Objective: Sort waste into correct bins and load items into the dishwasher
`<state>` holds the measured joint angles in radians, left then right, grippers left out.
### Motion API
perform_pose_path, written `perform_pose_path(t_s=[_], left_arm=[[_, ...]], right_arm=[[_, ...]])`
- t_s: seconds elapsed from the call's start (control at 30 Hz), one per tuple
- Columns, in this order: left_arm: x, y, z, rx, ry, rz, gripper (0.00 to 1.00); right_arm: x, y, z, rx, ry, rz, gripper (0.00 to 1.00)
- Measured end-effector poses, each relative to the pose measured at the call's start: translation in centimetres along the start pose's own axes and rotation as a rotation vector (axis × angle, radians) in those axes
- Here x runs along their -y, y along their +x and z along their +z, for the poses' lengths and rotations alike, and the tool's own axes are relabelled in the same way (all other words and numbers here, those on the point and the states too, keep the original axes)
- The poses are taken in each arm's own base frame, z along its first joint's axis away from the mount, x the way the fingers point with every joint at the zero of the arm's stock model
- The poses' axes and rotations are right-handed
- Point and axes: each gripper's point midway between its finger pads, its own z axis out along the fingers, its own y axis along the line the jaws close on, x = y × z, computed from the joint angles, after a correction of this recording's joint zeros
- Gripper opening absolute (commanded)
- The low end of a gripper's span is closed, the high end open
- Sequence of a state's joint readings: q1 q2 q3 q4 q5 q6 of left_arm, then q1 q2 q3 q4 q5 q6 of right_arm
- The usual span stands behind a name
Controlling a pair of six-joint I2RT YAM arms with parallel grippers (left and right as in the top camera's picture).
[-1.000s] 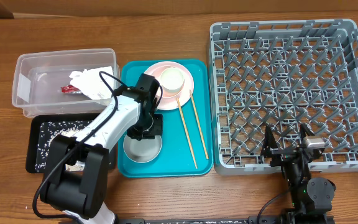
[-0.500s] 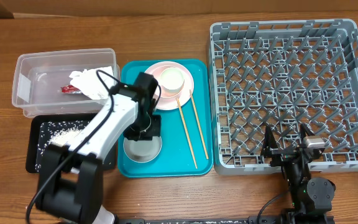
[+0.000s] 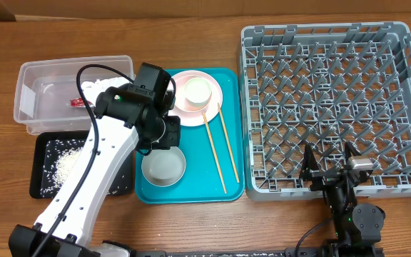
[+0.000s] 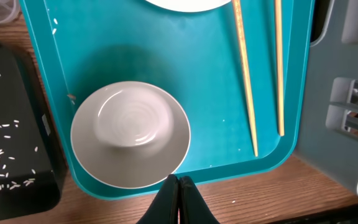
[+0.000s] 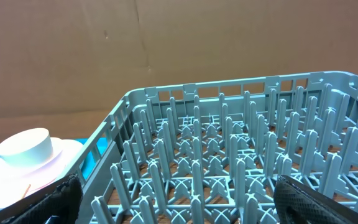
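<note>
My left gripper (image 4: 179, 186) is shut with nothing in it, hovering over the far rim of an empty white bowl (image 4: 130, 134) on the teal tray (image 3: 191, 187). Two chopsticks (image 4: 244, 81) lie to the bowl's right. From overhead the left gripper (image 3: 164, 134) hangs between the bowl (image 3: 164, 168) and the pink plate (image 3: 216, 100), which carries a small white cup (image 3: 198, 91). The clear tub (image 3: 48, 78) holds a napkin (image 3: 91, 89) and a red wrapper (image 3: 75, 103). Rice (image 3: 66, 163) lies in the black tray (image 3: 48, 160). My right gripper (image 5: 179, 205) is open at the near edge of the grey dish rack (image 3: 334, 100).
The rack (image 5: 229, 155) is full of upright pegs and holds no dishes. The teal tray sits between the black tray and the rack. A bare wooden table (image 3: 205, 221) runs along the front. My left arm (image 3: 98, 164) crosses above the black tray.
My left arm has risen, its wrist drawing back from over the bowl, which now shows whole. The right arm has not moved.
</note>
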<state>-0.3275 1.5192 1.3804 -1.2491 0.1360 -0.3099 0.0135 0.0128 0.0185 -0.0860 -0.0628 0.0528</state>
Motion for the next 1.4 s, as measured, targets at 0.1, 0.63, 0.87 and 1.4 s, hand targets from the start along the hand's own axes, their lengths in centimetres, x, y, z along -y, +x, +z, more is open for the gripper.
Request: perform_pose_path(t_s=[0.1, 0.63, 0.87, 1.4], left_arm=[[-0.7, -0.3, -0.1, 0.005, 0.008, -0.03, 0.04], [-10.0, -3.5, -7.1, 0.196, 0.617, -0.401, 0.05], [-11.9, -4.0, -9.8, 0.301, 0.756, -0.485, 0.52], [-13.4, -3.1, -8.2, 0.259, 0.622, -0.499, 1.0]], right_arm=[[0.0, 0.0, 0.0, 0.0, -0.001, 0.0, 1.0], [-3.1, 1.5, -0.4, -0.114, -0.17, 0.168, 1.0], [-5.1, -7.8, -0.9, -0.13, -0.216, 0.197, 1.0], [-18.2, -10.4, 6.1, -0.844, -0.527, 0.334, 1.0]])
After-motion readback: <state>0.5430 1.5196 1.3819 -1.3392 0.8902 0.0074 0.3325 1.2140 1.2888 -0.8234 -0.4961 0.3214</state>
